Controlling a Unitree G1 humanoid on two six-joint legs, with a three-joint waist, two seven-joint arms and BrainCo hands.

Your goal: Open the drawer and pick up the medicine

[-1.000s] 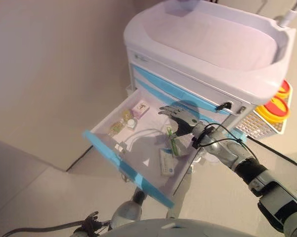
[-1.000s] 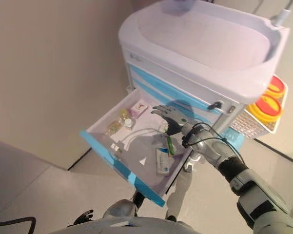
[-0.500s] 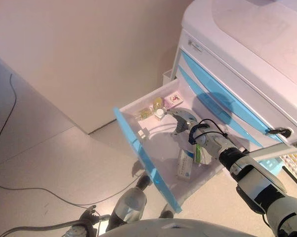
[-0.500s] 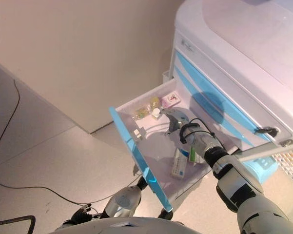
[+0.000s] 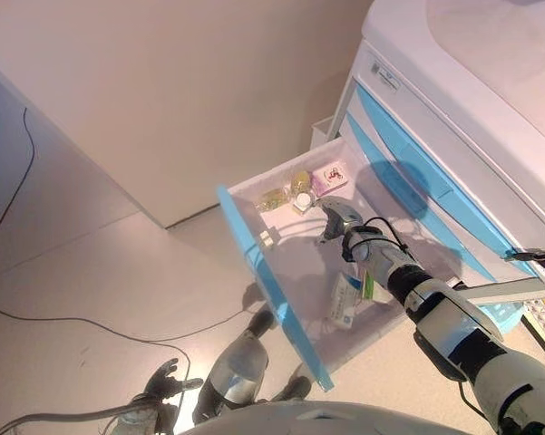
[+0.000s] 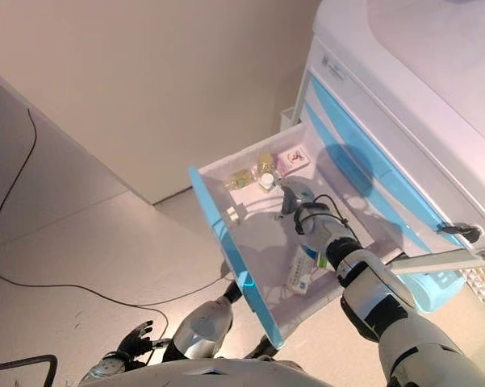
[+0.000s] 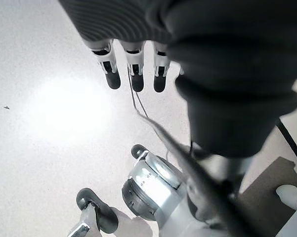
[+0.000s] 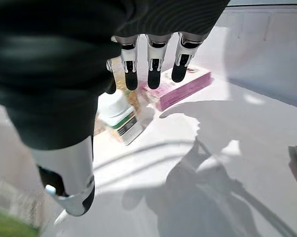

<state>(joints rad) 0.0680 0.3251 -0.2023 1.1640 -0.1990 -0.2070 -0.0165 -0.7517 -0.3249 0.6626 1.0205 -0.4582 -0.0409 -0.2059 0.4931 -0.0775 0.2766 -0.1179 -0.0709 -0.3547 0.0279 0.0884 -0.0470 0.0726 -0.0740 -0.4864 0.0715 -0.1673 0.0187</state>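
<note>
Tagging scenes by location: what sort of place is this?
Probably a clinic or hospital room. A white cart with blue-fronted drawers has one drawer pulled open, holding a small bottle and medicine boxes. The right hand hangs open over them.

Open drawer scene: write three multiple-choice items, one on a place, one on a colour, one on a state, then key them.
1. Where is the right hand?
A. inside the open drawer
B. on top of the cart
C. down by the floor

2. What colour is the small flat box lying just past the right hand's fingers?
A. pink
B. black
C. orange

3. What is the left hand doing?
A. gripping the drawer front
B. hanging open over the floor, holding nothing
C. holding a bottle

Answers: 1 A, both eye views show it over the drawer's floor. 2 A, the right wrist view shows it pink beside a white-capped bottle. 3 B, its wrist view shows straight fingers above bare floor.
</note>
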